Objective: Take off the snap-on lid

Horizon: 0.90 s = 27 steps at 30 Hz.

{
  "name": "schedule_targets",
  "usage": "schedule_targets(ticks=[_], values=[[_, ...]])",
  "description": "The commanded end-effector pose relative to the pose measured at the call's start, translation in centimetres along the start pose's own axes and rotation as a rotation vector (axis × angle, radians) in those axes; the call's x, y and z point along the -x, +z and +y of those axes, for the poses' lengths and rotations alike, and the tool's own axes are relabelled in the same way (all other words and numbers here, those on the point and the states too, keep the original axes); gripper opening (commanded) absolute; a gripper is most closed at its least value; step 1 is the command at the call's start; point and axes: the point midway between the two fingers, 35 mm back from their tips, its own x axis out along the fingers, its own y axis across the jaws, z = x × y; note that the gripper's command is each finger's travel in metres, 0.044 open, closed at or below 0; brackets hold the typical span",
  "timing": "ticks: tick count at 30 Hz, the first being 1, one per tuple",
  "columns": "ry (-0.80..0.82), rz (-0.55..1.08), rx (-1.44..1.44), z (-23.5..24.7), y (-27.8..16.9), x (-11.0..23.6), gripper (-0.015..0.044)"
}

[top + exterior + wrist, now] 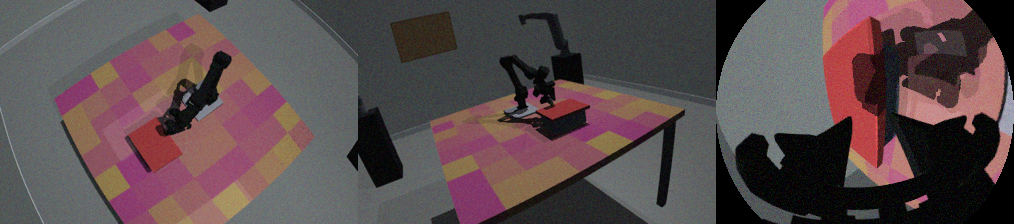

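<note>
The storage box (567, 123) is dark, with a red snap-on lid (154, 146) (563, 108) (845, 76) seated on top. It stands on the chequered pink and yellow table (217, 163) (521, 159), near the middle. My gripper (163, 126) (548, 102) (870, 117) is open and points down at the lid's edge nearest the arm base. In the wrist view the lid's near edge runs between the two dark fingers. I cannot tell whether they touch it.
The arm's grey base plate (211, 108) (520, 111) sits on the table just behind the box. A second dark arm on a black pedestal (567, 67) stands beyond the far table edge. A black block (376, 149) stands on the floor at the left.
</note>
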Motion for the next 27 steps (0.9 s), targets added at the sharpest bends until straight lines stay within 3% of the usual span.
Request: schedule_targets(ticks=[1, 12, 27], values=[[-0.009, 0.001, 0.007, -0.3, 0.0, -0.8, 0.0235], [-0.007, 0.001, 0.007, -0.4, 0.1, -2.3, 0.0235], [-0.007, 0.001, 0.007, -0.4, 0.1, -2.3, 0.0135]])
